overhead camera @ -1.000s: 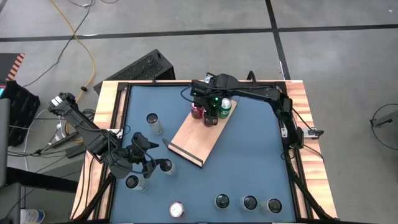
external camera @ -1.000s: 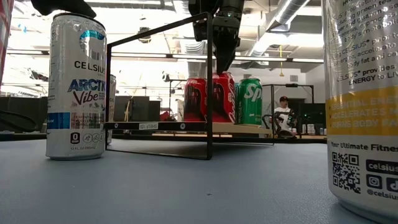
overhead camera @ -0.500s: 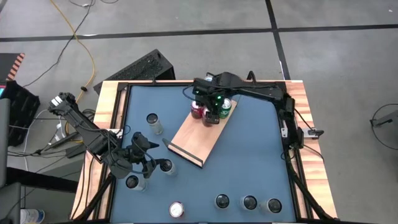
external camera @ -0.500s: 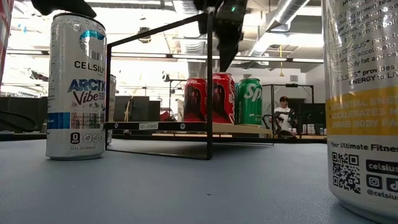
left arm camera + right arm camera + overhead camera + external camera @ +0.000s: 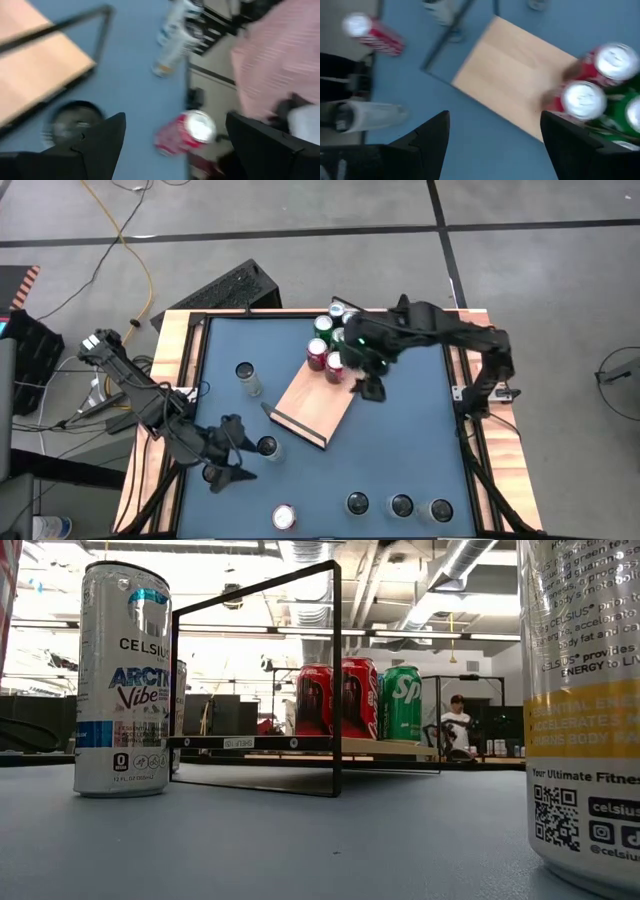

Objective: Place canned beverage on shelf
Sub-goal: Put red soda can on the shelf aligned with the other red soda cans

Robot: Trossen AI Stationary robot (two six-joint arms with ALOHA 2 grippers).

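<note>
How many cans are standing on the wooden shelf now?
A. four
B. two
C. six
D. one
C: the high view shows two red cans, two green cans and two others grouped at the far end of the shelf.

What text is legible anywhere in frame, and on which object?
"CELSIUS", "ARCTIC Vibe": silver can on the left, low view.
"CELSIUS", "Your Ultimate Fitness": near can at the right edge.
"Sp", cut off: green can on the shelf.
Red cans, fine print: unreadable.
</note>
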